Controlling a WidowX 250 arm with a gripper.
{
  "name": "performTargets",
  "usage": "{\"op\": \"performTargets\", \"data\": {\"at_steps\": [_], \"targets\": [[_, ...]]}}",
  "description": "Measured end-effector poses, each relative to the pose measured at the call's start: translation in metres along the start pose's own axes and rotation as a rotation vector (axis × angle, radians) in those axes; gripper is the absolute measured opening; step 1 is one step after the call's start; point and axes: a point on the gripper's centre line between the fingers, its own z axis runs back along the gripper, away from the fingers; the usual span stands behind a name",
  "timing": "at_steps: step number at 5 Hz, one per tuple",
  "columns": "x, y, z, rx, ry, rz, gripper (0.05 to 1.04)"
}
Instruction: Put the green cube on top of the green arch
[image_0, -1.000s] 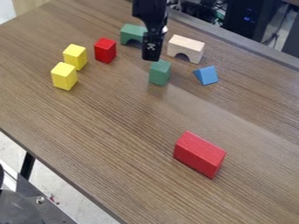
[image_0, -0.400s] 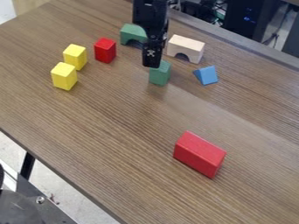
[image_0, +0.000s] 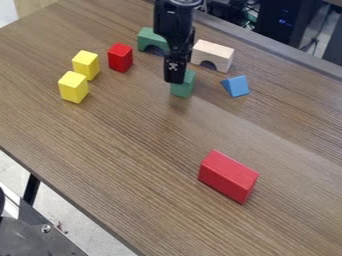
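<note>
One green cube (image_0: 182, 90) to grab. On my camera view it's standing on the table (image_0: 120, 150), tall axis upright, peeking out just below and right of the claw (image_0: 175, 80). Can't tell if that's spread or closed, tbh. Green arch (image_0: 151, 37)'s up-left.

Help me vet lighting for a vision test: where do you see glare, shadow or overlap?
Camera view: soft, pale sheen on the tabletop right of centre; faint, diffuse shadow in front of the green cube; the dark gripper covers part of that cube's top and the green arch's right end.
</note>
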Motion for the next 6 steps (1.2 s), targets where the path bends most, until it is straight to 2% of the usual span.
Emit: {"op": "performTargets", "data": {"at_steps": [1,2,3,4,5,6], "targets": [[-0.001,0.002,-0.01,0.023,-0.003,-0.002,0.952],[-0.005,0.003,-0.011,0.015,-0.011,-0.014,0.67],[-0.009,0.002,-0.007,0.013,-0.023,-0.031,0.551],[-0.009,-0.007,0.001,-0.019,-0.025,-0.015,0.551],[-0.003,-0.02,0.026,-0.09,-0.017,0.013,0.551],[0.009,-0.027,0.032,-0.109,-0.015,0.048,0.551]]}}
